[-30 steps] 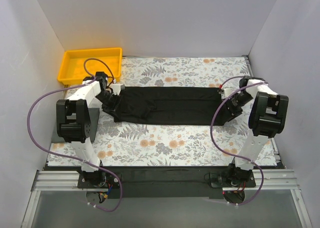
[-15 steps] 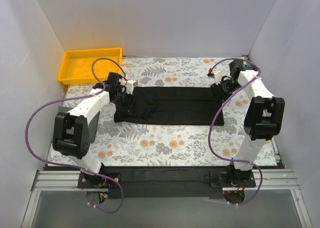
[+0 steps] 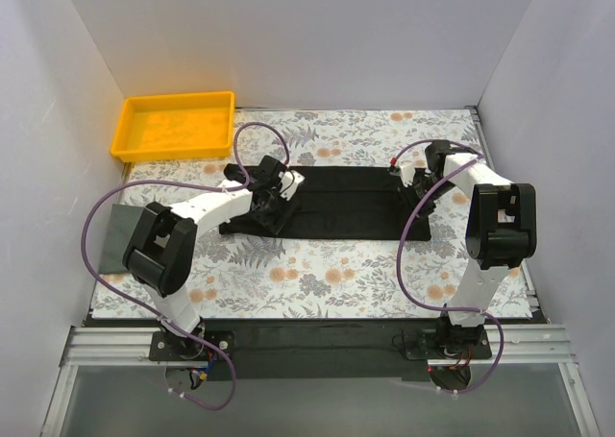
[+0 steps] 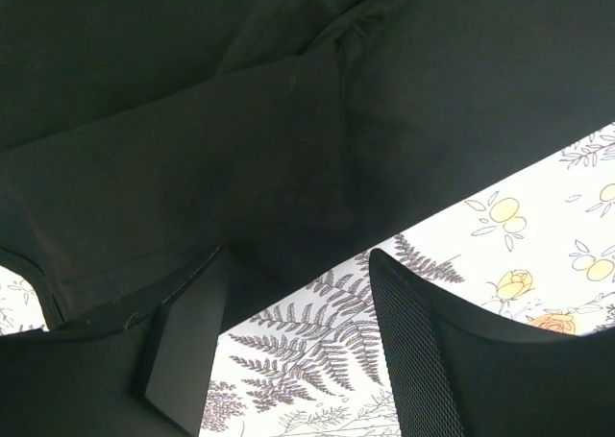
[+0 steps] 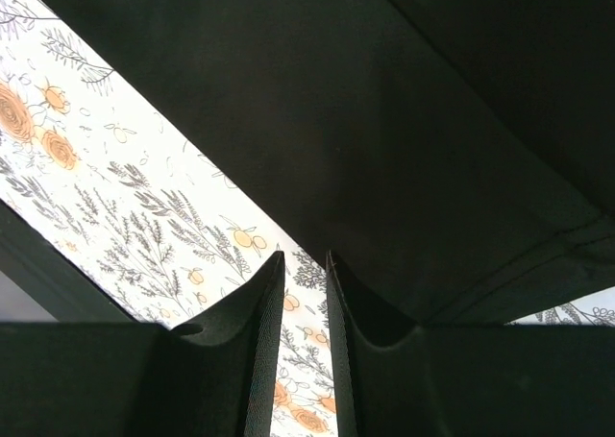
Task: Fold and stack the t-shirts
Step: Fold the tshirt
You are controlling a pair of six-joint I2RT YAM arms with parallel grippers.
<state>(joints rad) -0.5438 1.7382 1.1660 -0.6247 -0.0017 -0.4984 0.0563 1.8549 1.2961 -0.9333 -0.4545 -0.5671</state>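
Note:
One black t-shirt [image 3: 336, 202] lies as a long strip across the middle of the floral table. My left gripper [image 3: 272, 199] hovers over its left part. In the left wrist view this gripper [image 4: 298, 264] is open wide and empty, with fern-patterned table between its fingers and the shirt's [image 4: 240, 120] sleeve and hem just beyond the tips. My right gripper [image 3: 408, 181] is over the shirt's right end. In the right wrist view it [image 5: 304, 256] has its fingers only slightly apart, with nothing between them, at the cloth's [image 5: 384, 120] edge.
A yellow tray [image 3: 173, 98] stands at the back left corner. Grey walls close in the table on three sides. A dark grey patch [image 3: 110, 235] lies at the table's left edge. Floral tablecloth [image 3: 317, 274] shows in front of the shirt.
Both arms have swung inward from the shirt's outer ends to over the cloth. The shirt's left end now sits about where it did a second ago.

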